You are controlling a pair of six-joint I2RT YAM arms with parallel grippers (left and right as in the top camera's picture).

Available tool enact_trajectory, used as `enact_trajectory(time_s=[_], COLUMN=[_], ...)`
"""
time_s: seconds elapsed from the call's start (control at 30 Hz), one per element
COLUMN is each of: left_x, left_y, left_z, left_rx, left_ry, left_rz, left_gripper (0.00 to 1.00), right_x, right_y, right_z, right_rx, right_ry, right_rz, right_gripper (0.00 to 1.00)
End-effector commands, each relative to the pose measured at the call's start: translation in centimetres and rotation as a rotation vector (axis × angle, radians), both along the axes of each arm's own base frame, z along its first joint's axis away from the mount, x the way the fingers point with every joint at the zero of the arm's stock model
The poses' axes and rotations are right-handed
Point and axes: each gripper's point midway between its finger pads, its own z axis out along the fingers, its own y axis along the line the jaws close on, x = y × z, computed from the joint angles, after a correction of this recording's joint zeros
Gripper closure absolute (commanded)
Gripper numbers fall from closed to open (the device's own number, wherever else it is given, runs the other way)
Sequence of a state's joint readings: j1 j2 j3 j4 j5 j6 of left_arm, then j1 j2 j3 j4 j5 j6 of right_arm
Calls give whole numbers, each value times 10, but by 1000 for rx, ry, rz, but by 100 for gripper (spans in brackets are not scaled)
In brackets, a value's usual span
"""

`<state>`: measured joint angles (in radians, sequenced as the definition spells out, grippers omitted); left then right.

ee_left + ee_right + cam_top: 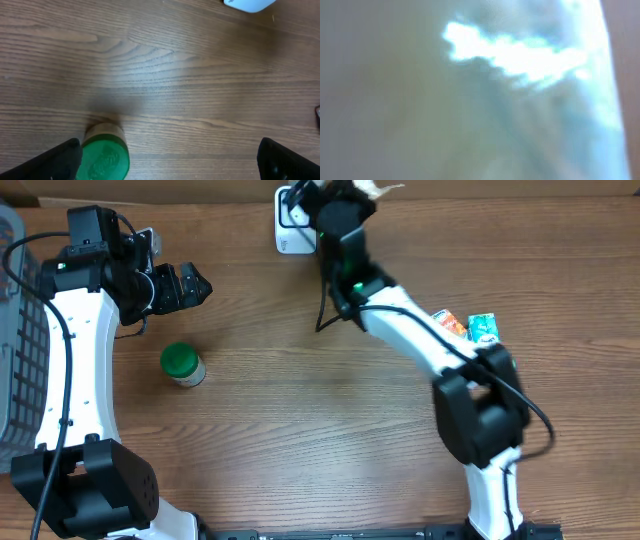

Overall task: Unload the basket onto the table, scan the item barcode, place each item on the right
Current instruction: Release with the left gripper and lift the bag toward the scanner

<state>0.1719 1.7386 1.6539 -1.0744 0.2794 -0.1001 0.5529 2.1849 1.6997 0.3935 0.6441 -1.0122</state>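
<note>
Your overhead camera looks straight down on the wooden surface (300, 400) from well above, and takes in nearly the whole work area. Your left wrist camera sits low and close to that surface, tilted forward and down. The fingertips (55, 162) of the left gripper (170, 162) fill its bottom corners. It shares two things with the overhead: the green-lidded jar (104, 156), seen from above at (182, 364), and the white device (250, 4) at its top edge, seen at the surface's far side (290, 225). Your right wrist camera is pressed so near a pale thing (470, 100) that everything blurs, so you cannot tell any overlap.
</note>
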Motion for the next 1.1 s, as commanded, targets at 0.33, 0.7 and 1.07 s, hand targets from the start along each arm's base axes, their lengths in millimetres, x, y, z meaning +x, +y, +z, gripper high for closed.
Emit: enact_trajectory(time_s=[0.33, 0.7, 1.07], left_x=[2, 2, 2], left_y=[0, 0, 0], left_z=[1, 1, 1], left_rx=[6, 6, 6], left_ry=[-7, -7, -7], left_rz=[-8, -8, -8], left_gripper=[0, 0, 0], right_x=[20, 19, -1], right_y=[9, 9, 20], right_z=[-91, -88, -49], right_rx=[-321, -212, -125], right_ry=[20, 1, -92], right_rz=[-38, -50, -119], right_gripper=[96, 96, 96])
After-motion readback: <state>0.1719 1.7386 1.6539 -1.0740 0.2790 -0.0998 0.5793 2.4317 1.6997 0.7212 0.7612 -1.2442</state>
